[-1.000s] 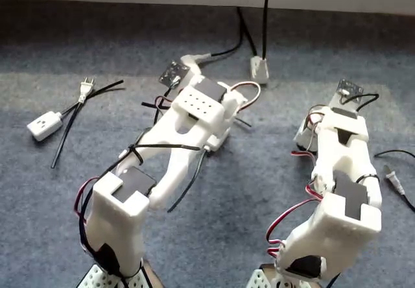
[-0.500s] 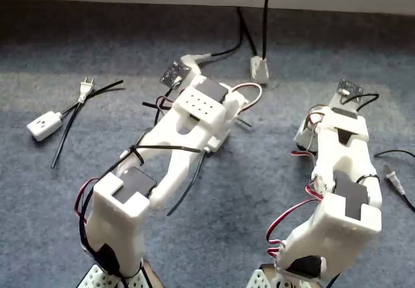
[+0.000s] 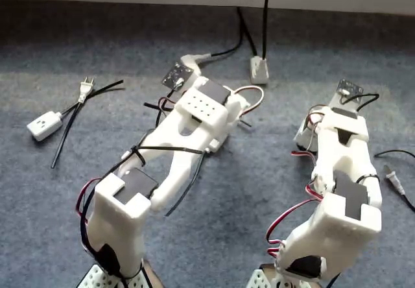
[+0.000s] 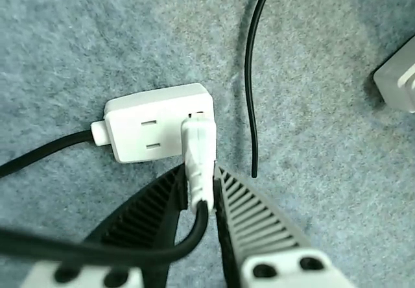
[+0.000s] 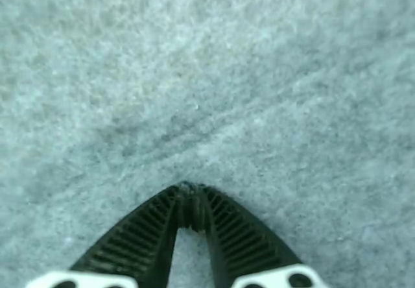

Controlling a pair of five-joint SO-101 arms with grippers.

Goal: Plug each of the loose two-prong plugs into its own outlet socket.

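Observation:
My left gripper (image 4: pixel 200 179) is shut on a white two-prong plug (image 4: pixel 198 146). The plug's front end sits against one socket of a white outlet block (image 4: pixel 152 124) on the grey carpet; its prongs are hidden. From above, that block (image 3: pixel 193 60) pokes out beyond the left arm (image 3: pixel 198 109). Far to the left lie another white outlet (image 3: pixel 44 124) and a loose two-prong plug (image 3: pixel 85 88) on a black cord. A further plug (image 3: pixel 393 179) lies at the right edge. My right gripper (image 5: pixel 190 205) is shut on nothing, low over bare carpet.
A white block (image 3: pixel 259 69) with a black cable running to the back lies between the arms, and its corner (image 4: pixel 397 75) is near the left gripper. A loose black cable end (image 4: pixel 249 80) passes beside the outlet block. Grey carpet (image 3: pixel 253 171) covers the floor.
The left arm has edged slightly to the right with the plug in its gripper. The right arm has kept still.

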